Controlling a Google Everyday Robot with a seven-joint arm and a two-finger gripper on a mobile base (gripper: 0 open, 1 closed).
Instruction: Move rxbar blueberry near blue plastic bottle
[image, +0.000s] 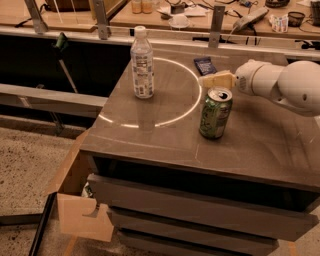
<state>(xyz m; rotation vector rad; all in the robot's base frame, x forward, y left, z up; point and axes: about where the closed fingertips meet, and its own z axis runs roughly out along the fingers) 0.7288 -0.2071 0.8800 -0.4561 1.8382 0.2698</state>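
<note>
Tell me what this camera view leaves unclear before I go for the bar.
Camera view only:
- Small flat dark navy-blue snack-bar wrapper: print too small to read.
- Pale gripper, just in front of the wrapper and behind the green soda can: height over the grey tabletop unclear from one view.
- White robot arm: cut off by the right edge.
- Tall clear plastic bottle with white cap: label too small to read.

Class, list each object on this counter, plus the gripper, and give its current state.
blue plastic bottle: upright, white cap on.
rxbar blueberry: lying flat at the far side of the counter.
green soda can: upright.
gripper: hovering between the rxbar blueberry and the green soda can.
drawer: pulled out, under the counter.
</note>
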